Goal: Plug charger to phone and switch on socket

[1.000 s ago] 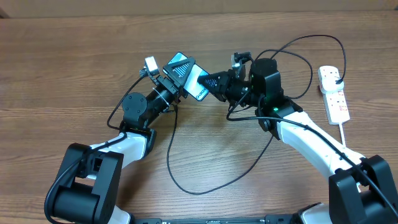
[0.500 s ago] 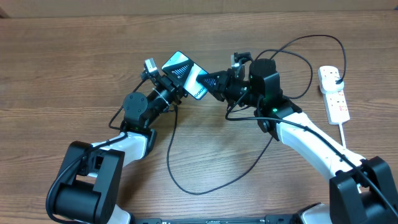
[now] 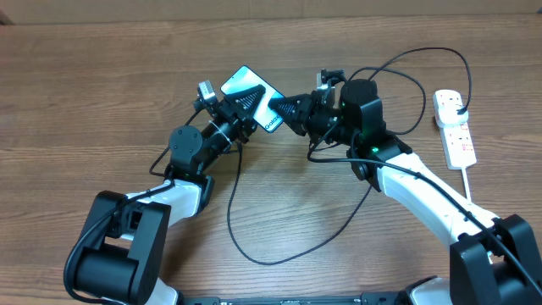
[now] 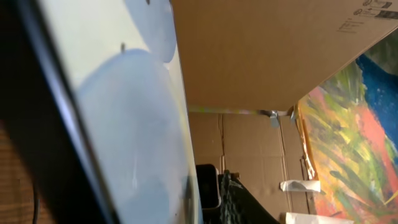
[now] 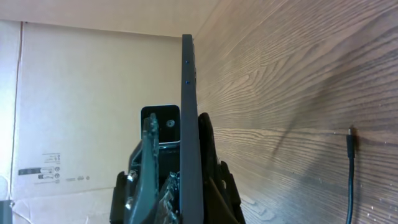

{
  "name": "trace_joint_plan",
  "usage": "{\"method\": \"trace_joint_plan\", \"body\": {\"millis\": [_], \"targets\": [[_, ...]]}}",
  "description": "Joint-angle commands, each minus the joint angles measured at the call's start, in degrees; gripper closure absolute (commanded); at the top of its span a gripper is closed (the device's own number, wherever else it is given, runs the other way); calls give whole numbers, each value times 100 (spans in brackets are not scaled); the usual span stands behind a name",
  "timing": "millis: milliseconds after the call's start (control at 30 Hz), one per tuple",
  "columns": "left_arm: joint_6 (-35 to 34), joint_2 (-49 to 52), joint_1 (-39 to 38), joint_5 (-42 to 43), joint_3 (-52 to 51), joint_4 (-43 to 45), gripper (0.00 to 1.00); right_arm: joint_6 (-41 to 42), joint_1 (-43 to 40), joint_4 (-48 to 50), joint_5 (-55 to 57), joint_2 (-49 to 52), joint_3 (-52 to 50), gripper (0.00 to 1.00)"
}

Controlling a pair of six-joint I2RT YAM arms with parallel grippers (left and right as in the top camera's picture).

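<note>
The socket (image 3: 456, 129) lies at the far right of the wooden bench (image 3: 85, 102), well apart from both arms. The charger (image 3: 271, 263) loops loosely over the near bench and passes under the right arm. Cardboard (image 4: 261, 56) stands behind the bench. The phone (image 3: 246, 85) is raised off the bench and tilted, between the two arms. The right fingers (image 5: 208, 168) are pressed onto it, one on either side of its thin edge. The left fingers (image 3: 240, 103) reach across its middle, but I cannot tell whether they grip it.
</note>
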Motion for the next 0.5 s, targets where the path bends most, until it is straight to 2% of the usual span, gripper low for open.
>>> {"method": "trace_joint_plan", "body": {"millis": [0,333,367,400,467], "targets": [[39,-94,7,70,96,223,76,24,-251,-81,577,-17,37,96],[-7,-94,7,79,96,221,88,22,-380,-81,531,-17,37,96],[-7,-94,7,79,96,221,89,22,-380,-81,509,-17,37,88],[-28,-94,7,81,96,221,90,20,-382,-83,490,-17,37,63],[-129,-94,7,81,96,219,91,-42,-479,-72,407,-22,37,53]]}}
